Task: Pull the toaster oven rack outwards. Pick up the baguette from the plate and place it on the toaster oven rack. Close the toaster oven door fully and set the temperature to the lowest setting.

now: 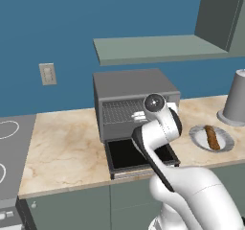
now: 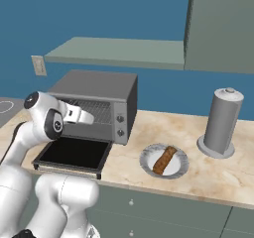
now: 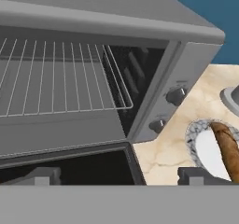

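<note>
While spread across the lower half of the left base frame, marble counter (image 1: 62, 147) carries everything, with a stovetop (image 1: 12, 152) at far left and a grey shelf (image 1: 158, 49) on the blue wall above. At frame centre, toaster oven (image 1: 131, 83) sits boxy and grey, cavity open, two knobs (image 3: 176, 96) down its right front in the hand view. Below the cavity, toaster oven door (image 2: 74, 152) lies folded down flat, black glass up, reaching to the counter's front edge. Inside the cavity, toaster oven rack (image 3: 56, 78) shows as a silver wire grid in the upper left of the hand frame, its front edge at the mouth of the opening. At right of both base frames, tall grey cylindrical container (image 2: 221, 120) stands upright on a round base. Between oven and container, near the counter's front, plate (image 2: 149, 158) lies flat, well apart from the door. On the plate, baguette (image 2: 164, 159) rests slantwise, tan-brown, also seen at lower right of the hand frame. In front of the oven mouth, above the door, gripper (image 2: 88, 117) points toward the rack, fingers (image 3: 196, 175) spread wide at the bottom of the hand frame, holding nothing.
</note>
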Motion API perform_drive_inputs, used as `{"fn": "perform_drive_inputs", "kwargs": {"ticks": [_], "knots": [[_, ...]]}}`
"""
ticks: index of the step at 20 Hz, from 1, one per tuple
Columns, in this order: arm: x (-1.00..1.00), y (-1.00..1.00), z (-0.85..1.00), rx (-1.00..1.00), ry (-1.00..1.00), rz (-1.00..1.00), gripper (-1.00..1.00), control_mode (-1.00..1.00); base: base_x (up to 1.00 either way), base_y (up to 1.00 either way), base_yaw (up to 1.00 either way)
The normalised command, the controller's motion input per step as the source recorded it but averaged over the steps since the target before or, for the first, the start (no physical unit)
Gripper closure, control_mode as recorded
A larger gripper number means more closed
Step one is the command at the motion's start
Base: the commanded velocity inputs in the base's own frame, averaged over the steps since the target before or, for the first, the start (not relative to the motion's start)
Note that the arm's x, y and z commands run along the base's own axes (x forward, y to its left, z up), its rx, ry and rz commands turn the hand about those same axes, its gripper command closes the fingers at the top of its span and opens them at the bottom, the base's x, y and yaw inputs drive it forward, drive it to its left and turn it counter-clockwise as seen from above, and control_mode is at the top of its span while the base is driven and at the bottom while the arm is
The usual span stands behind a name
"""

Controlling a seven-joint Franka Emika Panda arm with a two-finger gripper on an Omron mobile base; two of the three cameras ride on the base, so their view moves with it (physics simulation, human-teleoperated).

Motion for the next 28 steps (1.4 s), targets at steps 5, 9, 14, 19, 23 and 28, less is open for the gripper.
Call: {"fn": "perform_drive_inputs", "kwargs": {"ticks": [5,9,14,19,23,28], "knots": [[0.4,0.09,-0.13,-0.02,0.0,0.0,-1.0,-1.0,0.0,0.0,0.0],[0.47,0.16,-0.06,-0.02,0.0,0.0,-1.0,-1.0,0.0,0.0,0.0],[0.46,0.17,-0.13,-0.02,0.0,0.0,-1.0,-1.0,0.0,0.0,0.0],[0.44,0.11,-0.34,0.0,0.02,0.0,-1.0,-1.0,0.0,0.0,0.0],[0.39,0.1,-0.29,0.0,0.0,0.0,-1.0,-1.0,0.0,0.0,0.0],[0.37,0.08,-0.25,-0.02,0.0,0.0,-1.0,-1.0,0.0,0.0,0.0]]}}
